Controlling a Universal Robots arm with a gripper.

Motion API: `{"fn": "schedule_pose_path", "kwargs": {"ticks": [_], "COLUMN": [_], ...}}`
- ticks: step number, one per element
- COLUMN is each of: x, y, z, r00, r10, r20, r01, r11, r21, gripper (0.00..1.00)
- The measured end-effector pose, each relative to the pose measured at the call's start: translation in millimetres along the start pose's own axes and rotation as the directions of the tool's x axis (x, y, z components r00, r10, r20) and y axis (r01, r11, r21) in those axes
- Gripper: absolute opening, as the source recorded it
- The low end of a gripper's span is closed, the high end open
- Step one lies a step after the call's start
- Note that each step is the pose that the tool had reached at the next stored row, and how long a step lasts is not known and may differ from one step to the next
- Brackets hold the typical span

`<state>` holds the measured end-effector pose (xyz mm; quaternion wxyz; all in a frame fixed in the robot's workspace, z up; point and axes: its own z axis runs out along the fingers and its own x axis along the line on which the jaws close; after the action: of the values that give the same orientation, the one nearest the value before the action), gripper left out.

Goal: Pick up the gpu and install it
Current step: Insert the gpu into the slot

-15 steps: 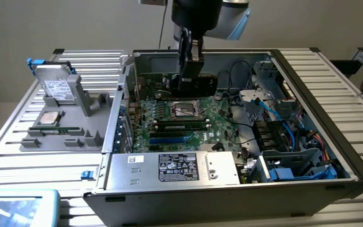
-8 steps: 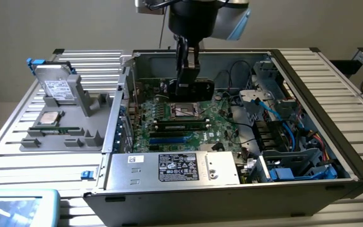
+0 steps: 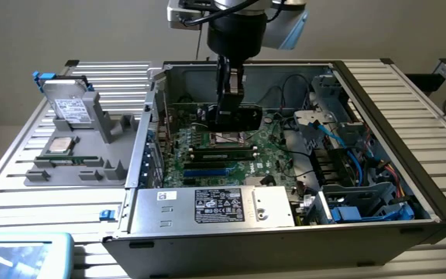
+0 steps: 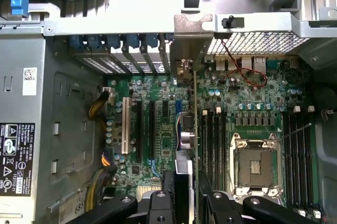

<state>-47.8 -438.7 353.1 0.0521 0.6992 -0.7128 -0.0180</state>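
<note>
My gripper (image 3: 229,115) reaches down into the open computer case (image 3: 378,116) and is shut on the gpu (image 3: 246,118), a flat card showing its black face. The card stands on edge over the green motherboard (image 3: 207,145). In the wrist view the gpu (image 4: 195,129) appears edge-on as a thin line running away from my gripper (image 4: 187,203), between the expansion slots (image 4: 150,129) and the memory slots (image 4: 213,139). Its metal bracket end (image 4: 185,68) sits up against the row of rear slot covers (image 4: 121,50). I cannot tell whether the card's edge is seated in a slot.
The empty CPU socket (image 4: 256,162) lies beside the memory slots. A power supply (image 3: 215,206) fills the case's near side, with blue drive bays (image 3: 362,203) and cables toward the exterior view's right. A grey fixture (image 3: 83,168) outside the case holds a hard drive (image 3: 72,107) and a processor (image 3: 60,145).
</note>
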Motion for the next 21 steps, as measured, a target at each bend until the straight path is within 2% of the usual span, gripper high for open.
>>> {"fn": "schedule_pose_path", "kwargs": {"ticks": [6,12,15,17,19,21], "x": [14.5,19.1,19.4,19.3,19.2,19.2], "y": [-1.4,-2.3,-2.2,-2.0,-0.4,4.6], "z": [11.6,22.7,26.7,28.1,30.4,32.8], "r00": [1.0,1.0,0.9999,0.9998,0.9998,0.9998], "r10": [0.001,0.004,0.008,0.011,0.013,0.014], "r20": [0.0007,0.0031,0.0086,0.0143,0.0157,0.0157], "r01": [-0.001,-0.004,-0.008,-0.011,-0.014,-0.014], "r11": [1.0,1.0,1.0,0.9999,0.9999,0.9997], "r21": [0.0,-0.0003,0.0006,0.0044,0.0087,0.0186], "gripper": [0.28,0.28,0.28,0.28,0.28,0.28]}}
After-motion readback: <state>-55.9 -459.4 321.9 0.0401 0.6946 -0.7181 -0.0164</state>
